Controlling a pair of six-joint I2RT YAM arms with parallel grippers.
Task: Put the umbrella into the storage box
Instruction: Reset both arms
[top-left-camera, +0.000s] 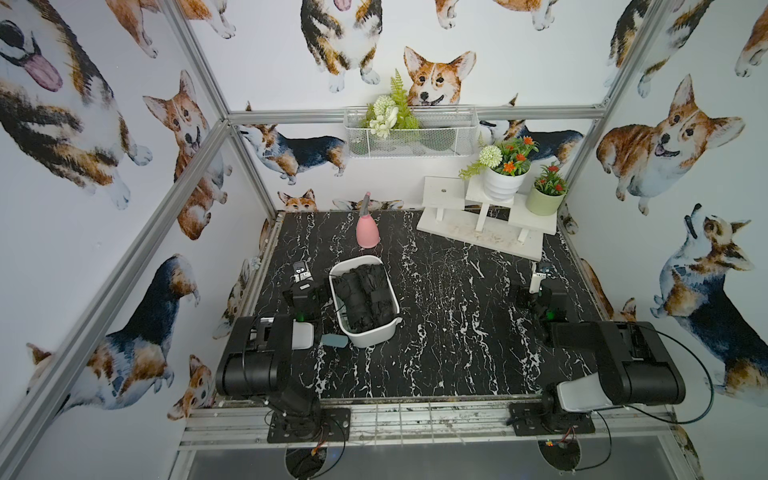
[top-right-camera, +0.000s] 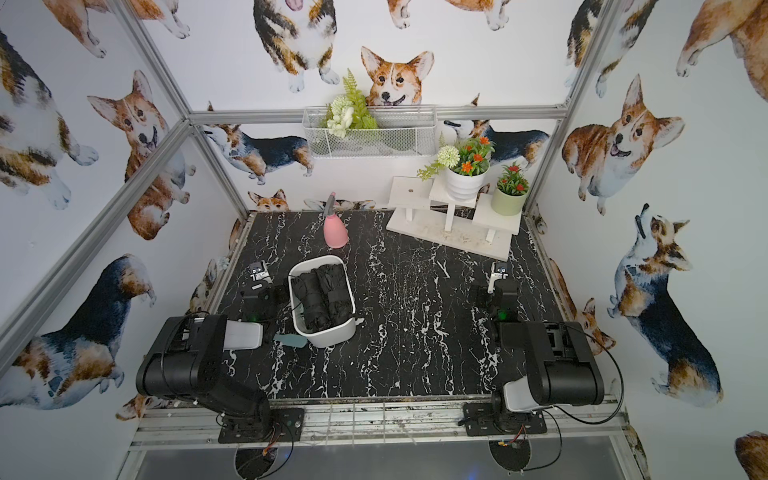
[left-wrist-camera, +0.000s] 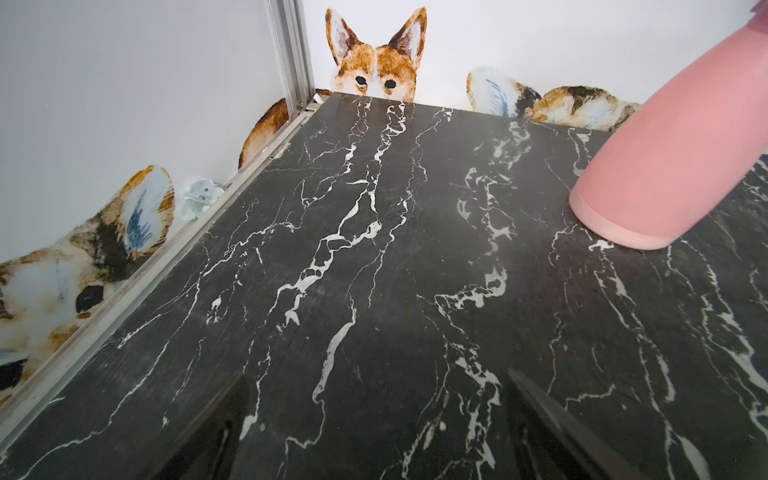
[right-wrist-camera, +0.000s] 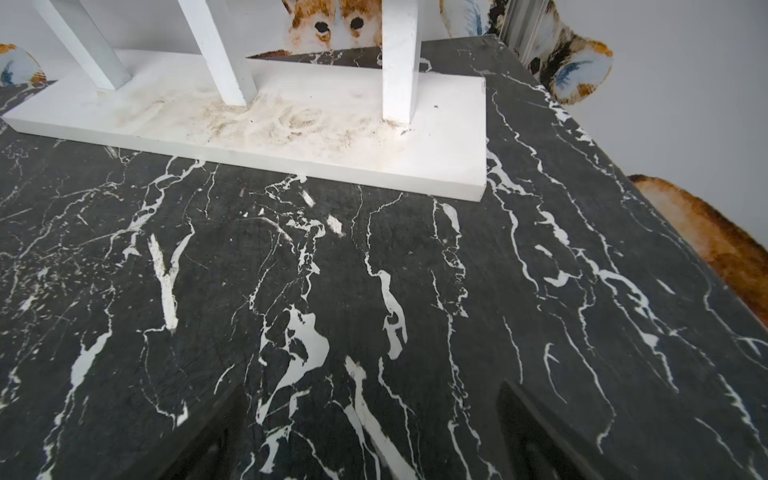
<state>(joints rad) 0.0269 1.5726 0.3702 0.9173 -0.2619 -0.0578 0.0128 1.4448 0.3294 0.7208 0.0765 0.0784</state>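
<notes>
Inside white smooth plastic rectangular storage box (top-left-camera: 372, 336) (top-right-camera: 328, 334): folded black fabric umbrella (top-left-camera: 365, 297) (top-right-camera: 320, 297), lying lengthwise. Judged done; only retreat left, if any. Left gripper (left-wrist-camera: 376, 376) beside box and right gripper (right-wrist-camera: 370, 384) well apart: both spread wide, empty. Cannot tell whether one bundle or two; handle indistinct.

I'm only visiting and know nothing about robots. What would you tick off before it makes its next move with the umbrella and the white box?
1. Umbrella inside the storage box: ok, black folded bundles lie within its walls.
2. Storage box upright: ok.
3. Left claw open and empty: ok.
4. Right claw open and empty: ok.
5. Pink spray bottle apart from the box: ok, it stands behind it with a gap.
6. Umbrella strap fastened: cannot tell.
</notes>
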